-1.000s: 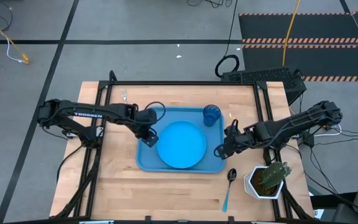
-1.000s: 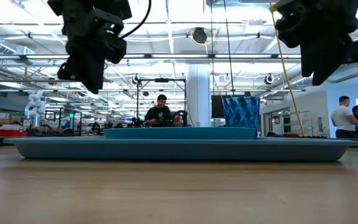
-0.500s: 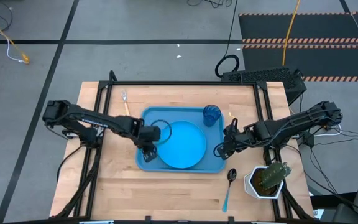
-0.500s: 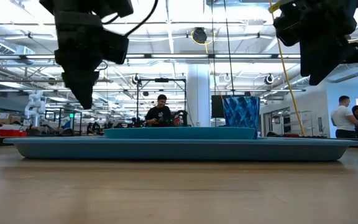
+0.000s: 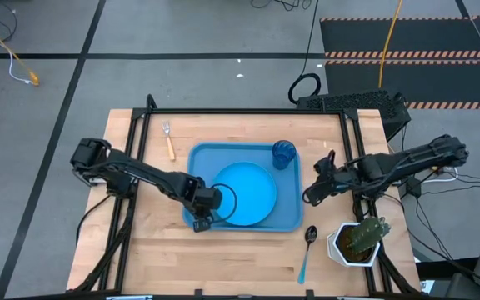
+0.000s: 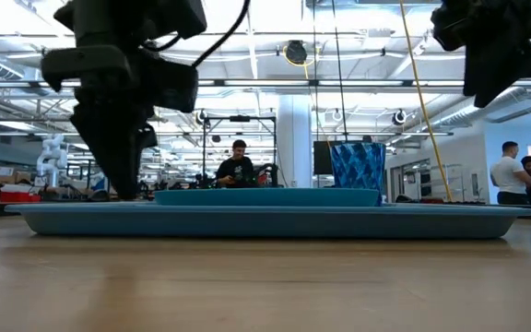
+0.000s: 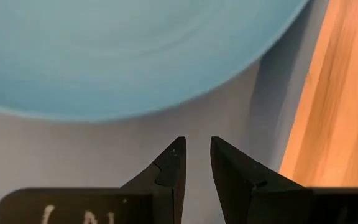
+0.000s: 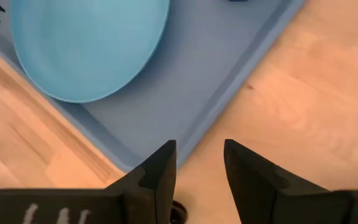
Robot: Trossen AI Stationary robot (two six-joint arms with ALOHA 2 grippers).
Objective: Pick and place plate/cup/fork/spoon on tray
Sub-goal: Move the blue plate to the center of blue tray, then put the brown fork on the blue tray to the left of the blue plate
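The round flat bright blue plate [image 5: 247, 193] lies just ahead of the left gripper [image 7: 196, 155], fingers seemingly slightly parted, empty, arm stretched low over the big blue rectangular tray [image 5: 286, 218]

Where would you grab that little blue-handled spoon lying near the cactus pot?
Probably from straight above, by the slim light blue handle of the spoon. It lies flat on the bare table, bowl toward the tray, with the white cactus pot close on one side. Fingers set across the handle's width, near its middle, would fit best. The right gripper is nearest.
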